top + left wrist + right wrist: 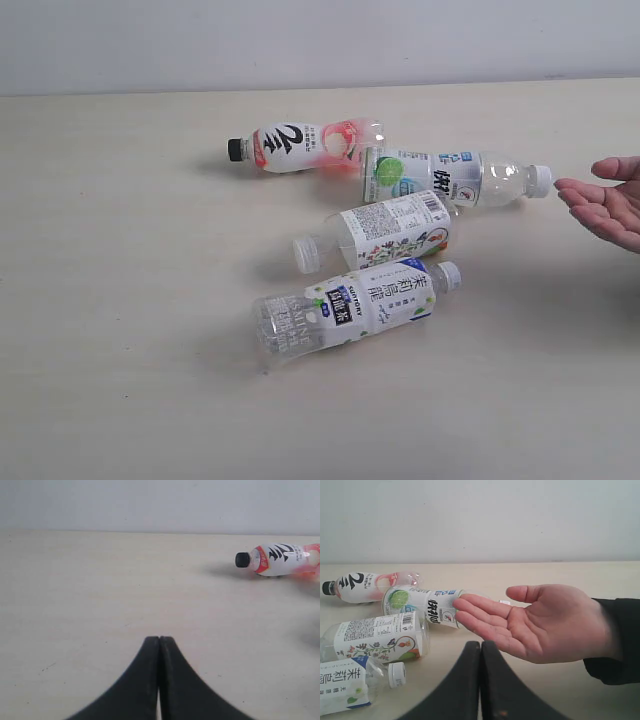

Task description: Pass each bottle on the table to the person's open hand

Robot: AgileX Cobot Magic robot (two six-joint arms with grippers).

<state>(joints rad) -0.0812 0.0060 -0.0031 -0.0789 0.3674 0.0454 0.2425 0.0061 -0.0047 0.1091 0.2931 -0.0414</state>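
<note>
At the left, the left gripper (159, 642) is seen with its jaws pressed together and nothing held, well above bare table (110, 330). Ahead of it, well apart, the black-capped bottle (300, 147) is laid on its side. Its cap is turned toward the left of the exterior view, so its long axis is presented nearly crosswise to that gripper. Its tinted base appears to touch the base of the lime-label bottle (450, 178), which is also laid flat, white cap pointed at the open hand (608, 205). Nearer the camera, the floral-label bottle (390, 232) is set with its cap to the left. The blue-label bottle (350, 305) is set just in front of it with its cap to the right (all four long axes are run roughly across the exterior view, each a little tilted). At the right edge the hand is held palm up, fingers toward the bottles, near the lime-label cap but apart from it. The right gripper (480, 647) is likewise closed and empty; the palm is seen just beyond it, with the bottles lying past the fingertips. The right arm is therefore judged the nearer to both hand and lime-label bottle. Its jaws would have to be parted and brought across that bottle's axis before a grasp could be made.
</note>
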